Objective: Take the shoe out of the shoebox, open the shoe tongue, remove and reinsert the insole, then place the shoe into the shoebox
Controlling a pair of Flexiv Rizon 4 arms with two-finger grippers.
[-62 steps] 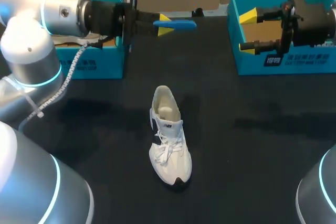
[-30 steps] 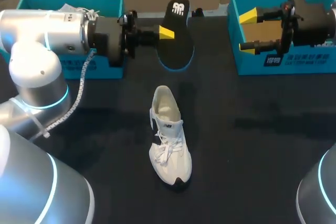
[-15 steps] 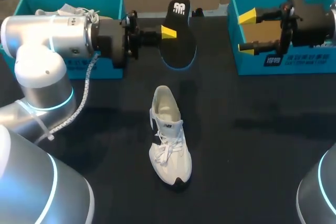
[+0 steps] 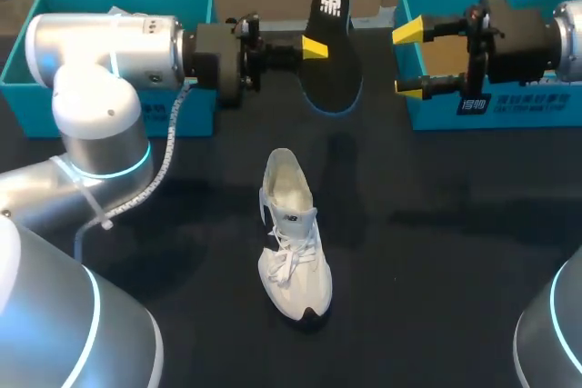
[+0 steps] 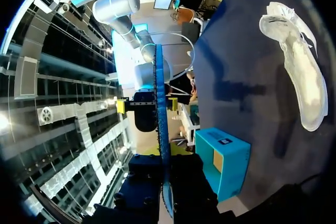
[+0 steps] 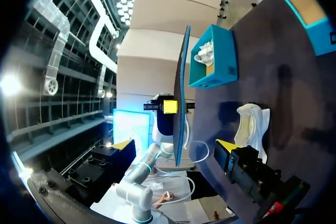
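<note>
A white shoe [image 4: 293, 233] lies on the black table, toe toward the near edge, its opening empty. Above the table's far middle my left gripper [image 4: 314, 46] is shut on the edge of a black insole [image 4: 331, 65] with a blue rim, its face turned up toward the head camera. My right gripper [image 4: 409, 59] stands open just right of the insole, fingertips pointing at it, a small gap between. In the left wrist view the insole [image 5: 160, 124] shows edge-on between my fingers. From the right wrist, the insole [image 6: 181, 93] stands ahead of my open right gripper [image 6: 176, 146], with the shoe [image 6: 252, 124] below.
A teal shoebox [image 4: 27, 61] sits at the far left, largely hidden behind my left arm, with a second white shoe [image 6: 209, 51] in it. Another teal shoebox [image 4: 509, 106] sits at the far right, behind my right gripper.
My left arm has carried the insole to the right, after turning it from edge-on to face-up. My right gripper has moved left toward it. The shoe has stayed put.
</note>
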